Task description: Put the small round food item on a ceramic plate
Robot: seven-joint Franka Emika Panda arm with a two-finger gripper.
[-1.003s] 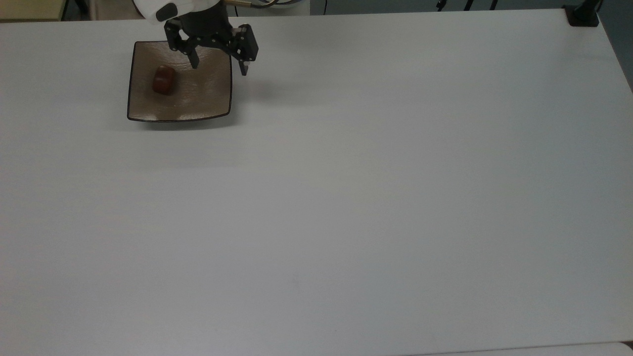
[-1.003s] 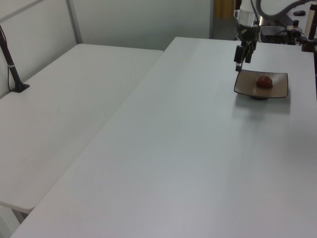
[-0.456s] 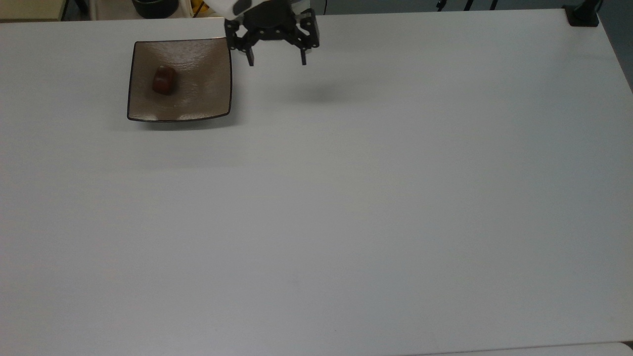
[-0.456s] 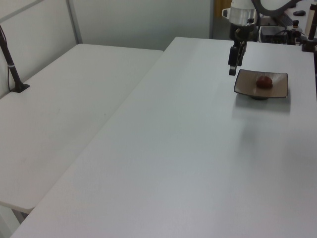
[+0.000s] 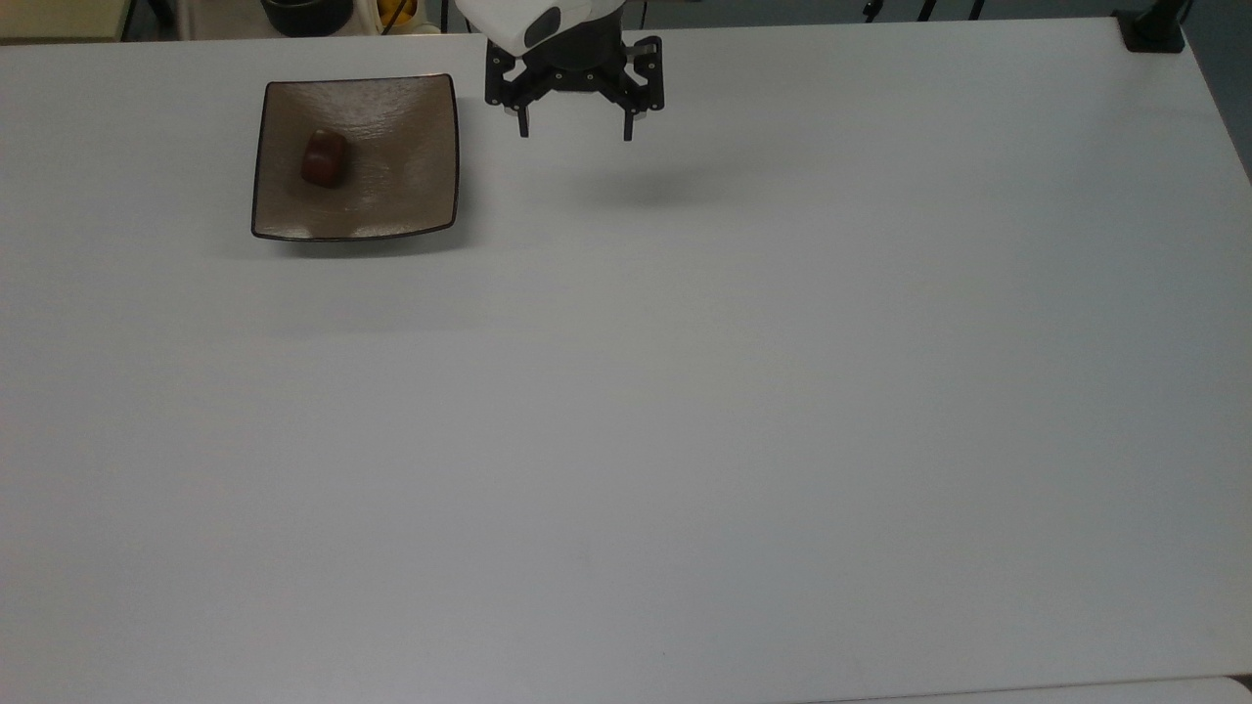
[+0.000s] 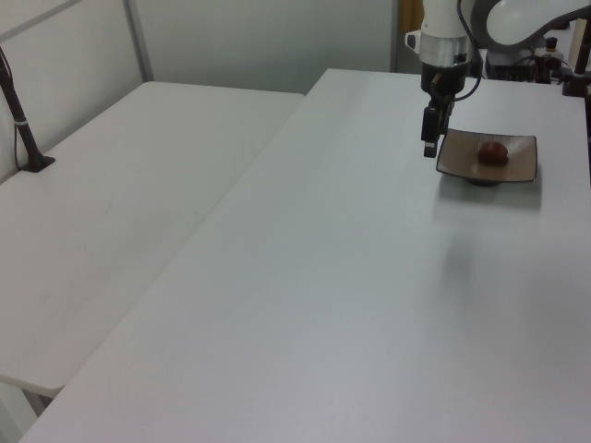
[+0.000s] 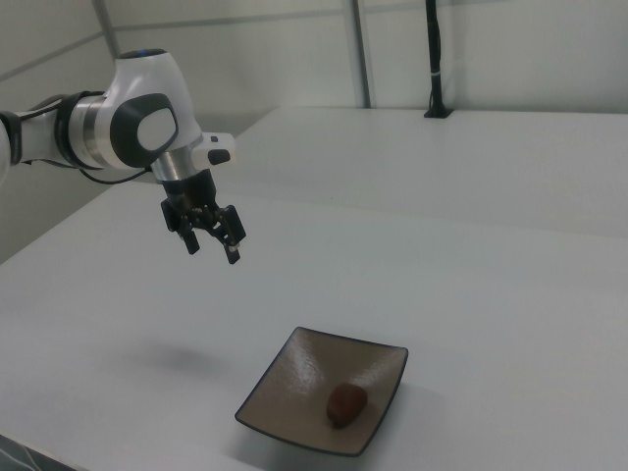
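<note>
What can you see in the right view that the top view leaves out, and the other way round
The right view alone shows the arm's white elbow joint with the gripper hanging well above the table, and a dark post on a far table. The top view alone shows the gripper looking past the plate's right edge and a dark bowl beyond the table's far edge. Both show the food item resting on the square brown plate, and the open, empty gripper.

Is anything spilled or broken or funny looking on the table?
No, nothing stands out. The small brown food sits on the square plate, which lies flat and whole. The open tool hangs empty above the bare table.
</note>
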